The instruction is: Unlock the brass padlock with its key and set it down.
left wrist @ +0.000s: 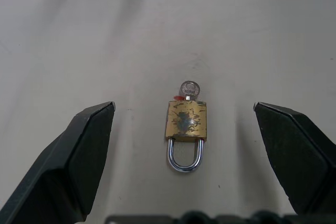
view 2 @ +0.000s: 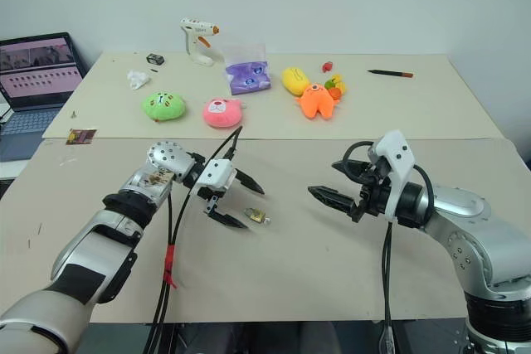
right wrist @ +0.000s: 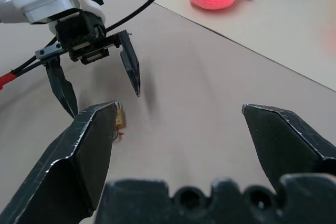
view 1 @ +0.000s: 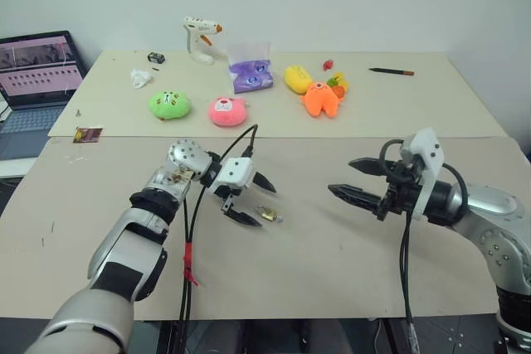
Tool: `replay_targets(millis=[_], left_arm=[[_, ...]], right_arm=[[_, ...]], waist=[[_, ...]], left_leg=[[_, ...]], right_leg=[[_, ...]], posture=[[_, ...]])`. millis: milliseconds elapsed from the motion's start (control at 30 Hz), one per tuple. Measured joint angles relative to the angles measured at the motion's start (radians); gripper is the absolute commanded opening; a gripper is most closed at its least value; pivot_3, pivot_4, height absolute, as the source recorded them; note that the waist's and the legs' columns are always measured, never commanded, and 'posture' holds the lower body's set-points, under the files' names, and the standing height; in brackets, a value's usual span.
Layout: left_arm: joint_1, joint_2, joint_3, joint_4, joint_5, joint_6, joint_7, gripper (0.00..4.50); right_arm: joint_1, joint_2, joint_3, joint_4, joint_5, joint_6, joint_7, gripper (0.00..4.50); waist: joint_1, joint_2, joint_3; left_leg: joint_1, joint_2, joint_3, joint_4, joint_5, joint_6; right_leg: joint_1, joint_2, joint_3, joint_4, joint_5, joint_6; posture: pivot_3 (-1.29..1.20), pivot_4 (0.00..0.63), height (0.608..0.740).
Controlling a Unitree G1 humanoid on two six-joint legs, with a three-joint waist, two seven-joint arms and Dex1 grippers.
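The brass padlock [left wrist: 186, 121] lies flat on the beige table, its silvery shackle [left wrist: 185, 157] closed and pointing toward my left wrist. A small silvery key [left wrist: 190, 87] sticks out of its far end. My left gripper [view 1: 252, 200] hovers just over the padlock [view 1: 268, 215] with its fingers [left wrist: 84, 145] spread wide on either side, touching nothing. Off to the right, my right gripper [view 1: 355, 181] is open and empty above the table, pointing toward the left gripper. In the right wrist view the padlock [right wrist: 121, 118] shows beside the left gripper's fingers [right wrist: 131, 72].
On the far table sit a green plush [view 1: 169, 104], a pink plush [view 1: 227, 111], an orange plush [view 1: 321, 99], a yellow plush [view 1: 297, 79], a purple pouch [view 1: 251, 75], a glue gun [view 1: 199, 37] and a pen [view 1: 392, 71]. A laptop [view 1: 37, 80] stands far left. Black cables [view 1: 192, 230] hang from my left wrist.
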Motion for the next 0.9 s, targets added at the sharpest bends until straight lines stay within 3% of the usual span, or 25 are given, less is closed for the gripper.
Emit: replay_targets(millis=[900], left_arm=[[0.004,-0.042,-0.021,0.086,0.037,-0.058,0.000,4.50]], right_arm=[[-0.004,-0.002,0.000,0.006,0.024,0.007,-0.078,4.47]], waist=[[0.001,0.000,0.000]], left_leg=[[-0.001,0.000,0.000,0.006,-0.004,0.007]], right_leg=[[0.001,0.000,0.000,0.001,0.000,0.001]], posture=[[0.00,0.150,0.740]])
